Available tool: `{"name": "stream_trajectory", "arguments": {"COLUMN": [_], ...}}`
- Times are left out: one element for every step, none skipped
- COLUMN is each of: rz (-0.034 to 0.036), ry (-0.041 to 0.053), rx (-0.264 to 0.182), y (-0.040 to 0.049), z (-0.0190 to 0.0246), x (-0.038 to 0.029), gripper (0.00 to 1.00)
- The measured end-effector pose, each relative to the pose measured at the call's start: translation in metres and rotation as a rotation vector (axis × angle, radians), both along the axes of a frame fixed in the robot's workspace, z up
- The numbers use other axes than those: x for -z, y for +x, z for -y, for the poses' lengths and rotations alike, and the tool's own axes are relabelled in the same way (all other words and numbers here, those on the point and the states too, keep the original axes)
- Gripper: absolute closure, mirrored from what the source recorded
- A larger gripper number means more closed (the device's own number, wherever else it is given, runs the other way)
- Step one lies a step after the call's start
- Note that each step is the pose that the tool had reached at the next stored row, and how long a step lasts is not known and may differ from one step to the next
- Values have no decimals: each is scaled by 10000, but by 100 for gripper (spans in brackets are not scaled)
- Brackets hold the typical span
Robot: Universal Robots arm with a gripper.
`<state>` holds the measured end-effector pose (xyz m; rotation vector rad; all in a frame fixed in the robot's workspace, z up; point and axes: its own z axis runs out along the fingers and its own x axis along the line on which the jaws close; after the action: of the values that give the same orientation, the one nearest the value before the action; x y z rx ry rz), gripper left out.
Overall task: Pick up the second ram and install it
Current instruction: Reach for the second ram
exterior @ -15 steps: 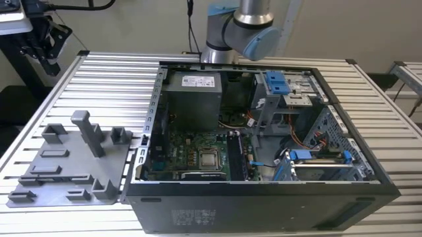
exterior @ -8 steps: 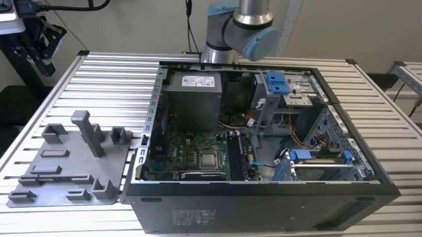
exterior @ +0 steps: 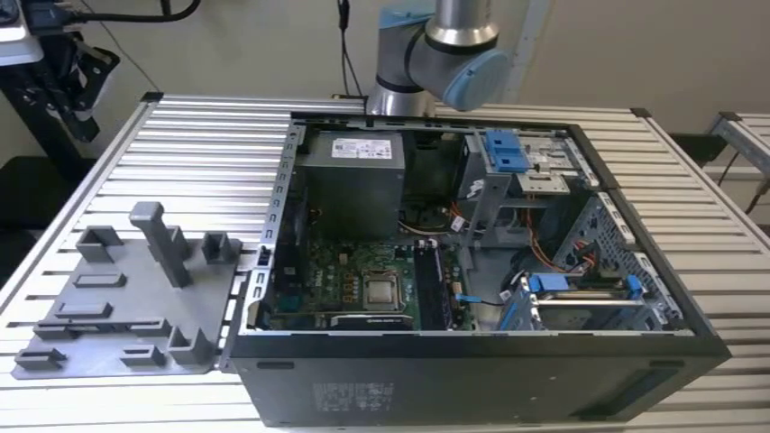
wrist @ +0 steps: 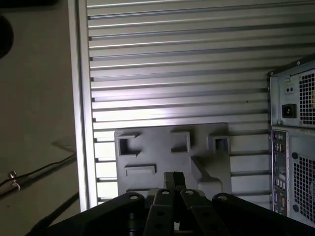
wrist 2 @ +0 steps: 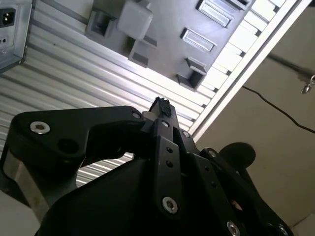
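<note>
The second ram stands in the grey tray. My gripper [wrist 2: 162,105] [wrist: 173,179] hangs high over the slatted table, fingertips pressed together, and I see nothing between them. Beyond the tips in both wrist views lies the grey plastic tray [wrist 2: 167,29] [wrist: 172,147] with its raised blocks and pockets. In the exterior view that tray [exterior: 121,307] sits at the left, beside the open computer case [exterior: 481,271]. Inside the case lie the green motherboard [exterior: 349,280] and its long black slots [exterior: 431,289]. The arm's joints [exterior: 439,54] rise behind the case.
The slatted aluminium table [exterior: 205,153] carries tray and case. The case's rear panel [wrist: 295,147] stands near the tray. Blue drive brackets [exterior: 506,149] and cables fill the case's right side. A dark stand [exterior: 60,81] is beyond the table's left corner.
</note>
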<state>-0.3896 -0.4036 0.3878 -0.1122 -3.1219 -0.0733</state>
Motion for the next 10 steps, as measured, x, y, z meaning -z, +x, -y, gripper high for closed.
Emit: {"name": "stream_trajectory", "arguments": {"rz": [1, 0, 0, 1, 1, 1, 1, 1, 1, 0], "ry": [1, 0, 1, 1, 1, 1, 1, 1, 0, 0], "rx": [0, 0, -1, 0, 2, 1, 1, 0, -2, -2], "y": [0, 0, 0, 0, 0, 0, 0, 0, 0, 0], "z": [16, 28, 33, 33, 33, 34, 35, 37, 44, 53], "x": [2, 2, 3, 3, 3, 3, 3, 4, 5, 6], "gripper": [89, 89, 89, 89, 89, 89, 89, 89, 89, 89]}}
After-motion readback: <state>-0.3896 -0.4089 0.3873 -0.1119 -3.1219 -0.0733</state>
